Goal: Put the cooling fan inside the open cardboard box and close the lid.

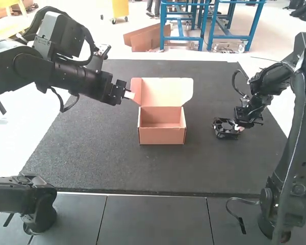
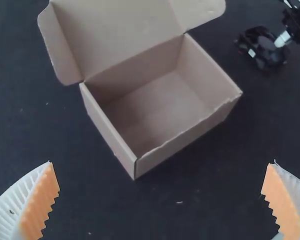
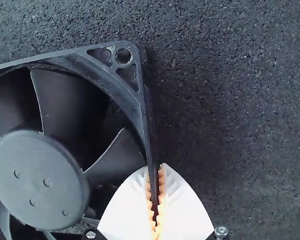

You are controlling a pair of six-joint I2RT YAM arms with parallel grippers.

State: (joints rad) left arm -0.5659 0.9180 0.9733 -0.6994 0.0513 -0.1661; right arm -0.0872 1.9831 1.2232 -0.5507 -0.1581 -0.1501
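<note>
- Two arms flank the cardboard box (image 1: pixel 161 135). The right pincer (image 1: pixel 243 122) is at the box's right, and the left pincer (image 1: pixel 126 94) is at its left, beside the upright lid (image 1: pixel 160 91).
- The cooling fan (image 1: pixel 227 127) is right of the box, apart from it, low down, at or just above the desk (image 1: pixel 81 153). I cannot tell whether it is resting on the desk or lifted off it.
- The right arm is nearer, so the carry likely runs leftward over the box's right wall.
- The right pincer pinches one thin side of the fan's frame between its orange pads.
- The left pincer is spread wide and holds nothing.
- The fan is black and flat, with a square frame, a round hub and curved blades. It has no long axis.
</note>
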